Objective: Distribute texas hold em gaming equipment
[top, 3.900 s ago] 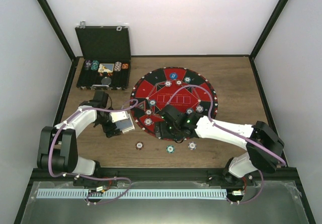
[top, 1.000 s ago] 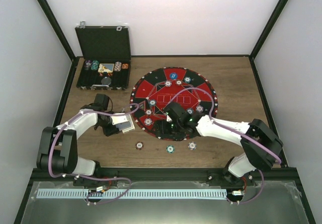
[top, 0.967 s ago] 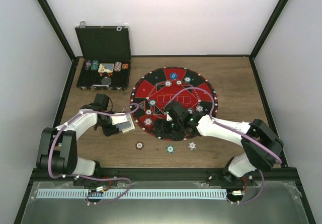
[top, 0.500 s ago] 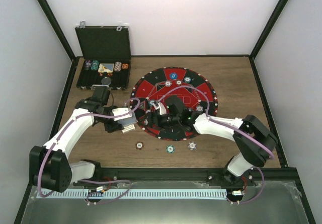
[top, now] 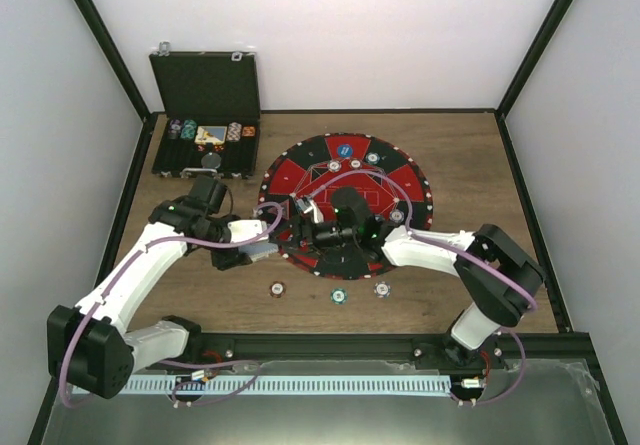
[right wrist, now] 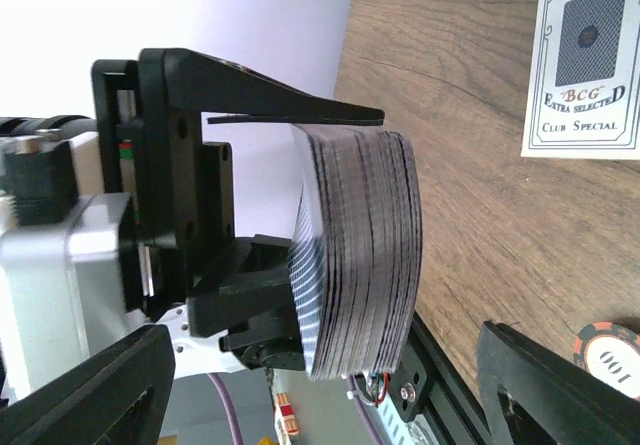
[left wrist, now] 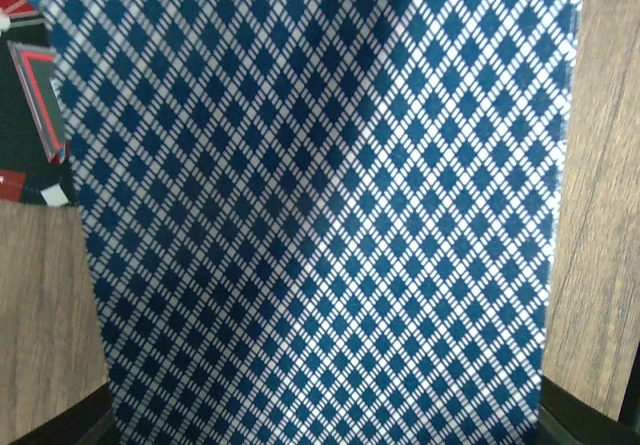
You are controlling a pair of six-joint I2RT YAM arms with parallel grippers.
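From above, I see my left claw (top: 262,245) clamped on the deck of cards (top: 256,253) at the left rim of the round mat (top: 405,177). My right claw (top: 303,233) sits over the mat, facing the deck. Three chips (top: 339,295) lie on the desk (top: 470,165) just beside the mat's near edge. The black case (top: 205,85) stands open at the far left.

Left wrist: a blue-diamond card back fills my picture, with wood to its right.

Right wrist: my right claw's fingers (right wrist: 100,390) stand wide, gripping nothing. The deck shows edge-on, bowed, in the left claw. A printed card (right wrist: 590,60) lies flat on the desk, and an orange-and-black chip (right wrist: 612,350) sits near the right finger.
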